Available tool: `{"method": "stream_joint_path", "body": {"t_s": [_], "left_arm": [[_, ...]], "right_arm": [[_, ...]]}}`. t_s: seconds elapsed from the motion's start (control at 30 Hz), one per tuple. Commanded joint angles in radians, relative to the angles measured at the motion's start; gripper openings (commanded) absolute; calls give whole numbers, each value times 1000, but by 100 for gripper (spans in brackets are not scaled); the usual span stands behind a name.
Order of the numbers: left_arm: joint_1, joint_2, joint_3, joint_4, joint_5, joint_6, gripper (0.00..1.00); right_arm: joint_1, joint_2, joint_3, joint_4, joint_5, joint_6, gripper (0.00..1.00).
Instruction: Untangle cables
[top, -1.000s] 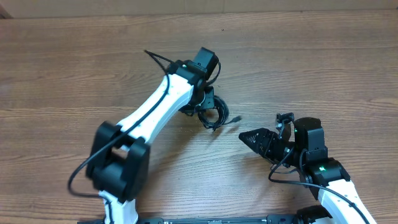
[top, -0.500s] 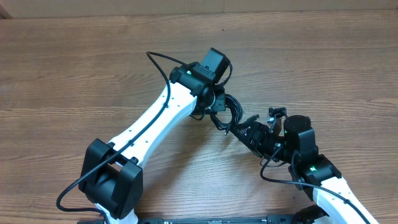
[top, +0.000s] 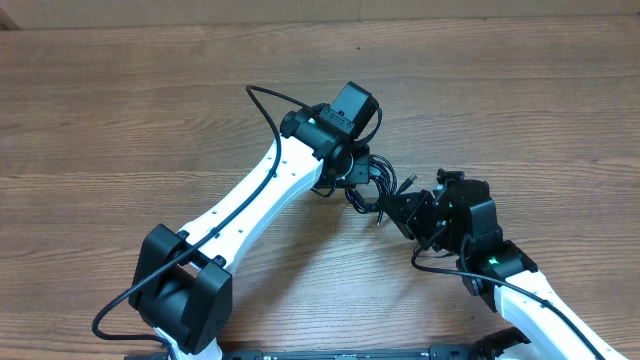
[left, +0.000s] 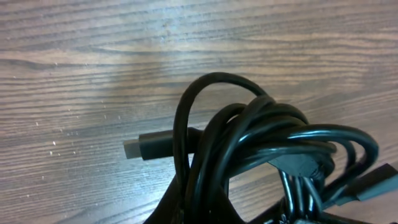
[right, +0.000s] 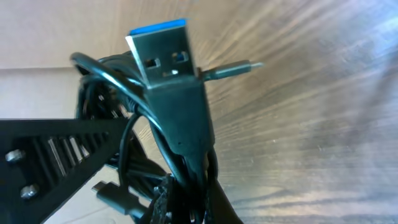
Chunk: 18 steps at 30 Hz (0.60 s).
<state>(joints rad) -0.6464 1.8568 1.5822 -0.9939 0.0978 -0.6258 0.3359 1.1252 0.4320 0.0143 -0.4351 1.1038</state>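
Several thin black flexible cables (top: 372, 186) sat knotted in one bundle between the two end effectors, just past the left gripper (top: 349, 174) and right at the tip of the right gripper (top: 399, 209). The bundle was raised off the brown wooden table (top: 520, 90).

From overhead the left gripper's fingers were hidden beneath its own wrist. In its wrist view the looped cables (left: 249, 143) filled the lower frame, pinched in its closed fingers. One black plug (left: 142, 149) stuck out left of the loops.

In the right wrist view a black USB plug (right: 166, 56) with a blue insert stood blurred close to the lens, with a silver-tipped plug (right: 239, 66) behind it. That gripper's two black fingertips (right: 59, 149) showed at the bottom, pinching the cords.
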Motion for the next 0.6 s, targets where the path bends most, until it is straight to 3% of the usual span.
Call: {"method": "stream_joint_path", "body": {"t_s": [0.0,0.13,0.27,0.57], "left_arm": [[-8,-13,16,6,57,20,4],[-5,-13,16,24,50,13,4],[18,-13,17,55,5,-73,5],[76,-13,16,68,-54,-238,8]], "right_arm": [[3,2,14,74,-101,-135,4],[3,2,14,97,-275,-294,4],[3,2,14,97,-501,-452,4],[3,2,14,96,-693,-563,4]]}}
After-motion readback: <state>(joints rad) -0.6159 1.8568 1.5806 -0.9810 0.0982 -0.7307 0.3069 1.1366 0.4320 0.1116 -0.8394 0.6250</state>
